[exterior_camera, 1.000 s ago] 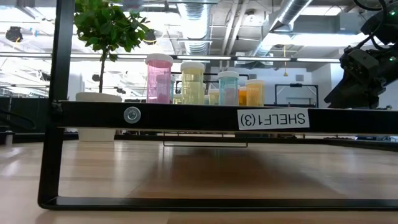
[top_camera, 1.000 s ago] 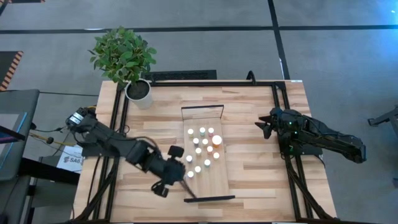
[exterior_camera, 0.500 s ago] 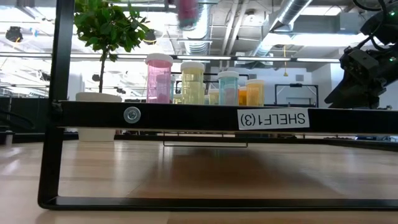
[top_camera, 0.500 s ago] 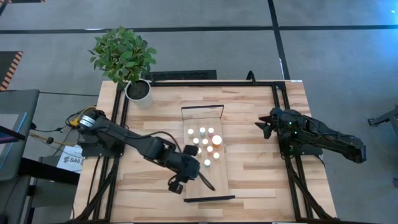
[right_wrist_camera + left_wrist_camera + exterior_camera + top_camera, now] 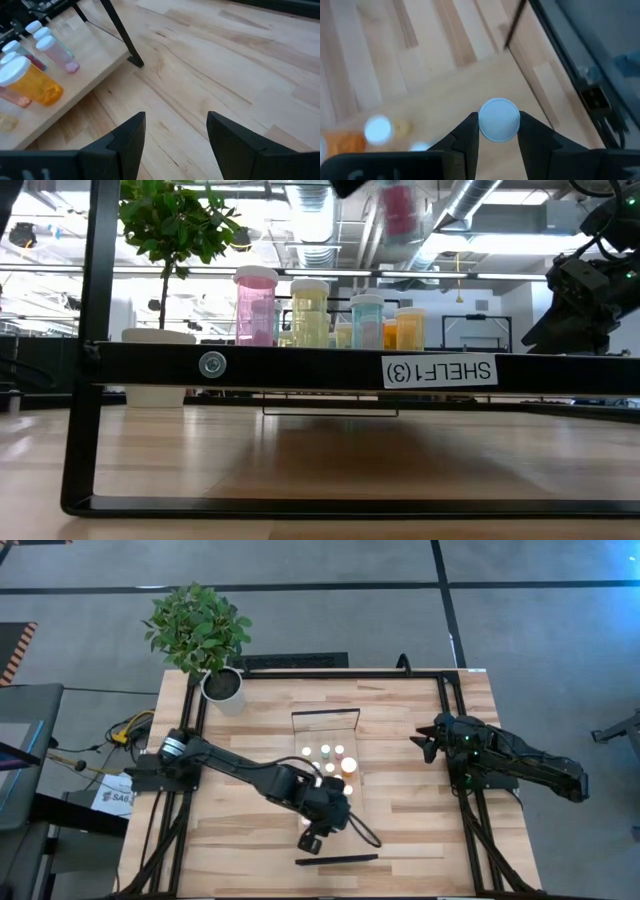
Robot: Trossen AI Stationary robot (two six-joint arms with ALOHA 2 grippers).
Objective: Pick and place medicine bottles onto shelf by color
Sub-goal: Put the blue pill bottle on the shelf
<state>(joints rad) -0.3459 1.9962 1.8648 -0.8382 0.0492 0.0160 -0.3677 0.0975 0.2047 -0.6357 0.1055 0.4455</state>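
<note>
The shelf is a light-wood panel with black frame ends, lying mid-table. Several white-capped medicine bottles stand on its far half. In the low view they show pink, yellow, teal and orange. My left gripper hovers over the shelf's middle, shut on a small pale teal bottle with red-pink contents, whose white cap shows between the fingers. My right gripper waits open at the table's right side, with nothing between its fingers. My left gripper pinches the pale teal bottle between its two fingers, one on each side at the white cap's rim. The fingers slant down from above and from the table's left. The bottle hangs lifted clear, well above the shelf and the standing bottles.
A potted plant stands at the table's far left corner. The shelf's near black frame bar carries a label and fills the low view. Bare shelf wood lies nearer the front bar. The right wrist view shows the orange bottle on the shelf.
My left gripper has swung from the shelf's left edge toward the table's right, coming over the shelf's middle and sinking a little. It stays shut on the pale teal bottle, which has travelled with it, clear above the standing bottles.
</note>
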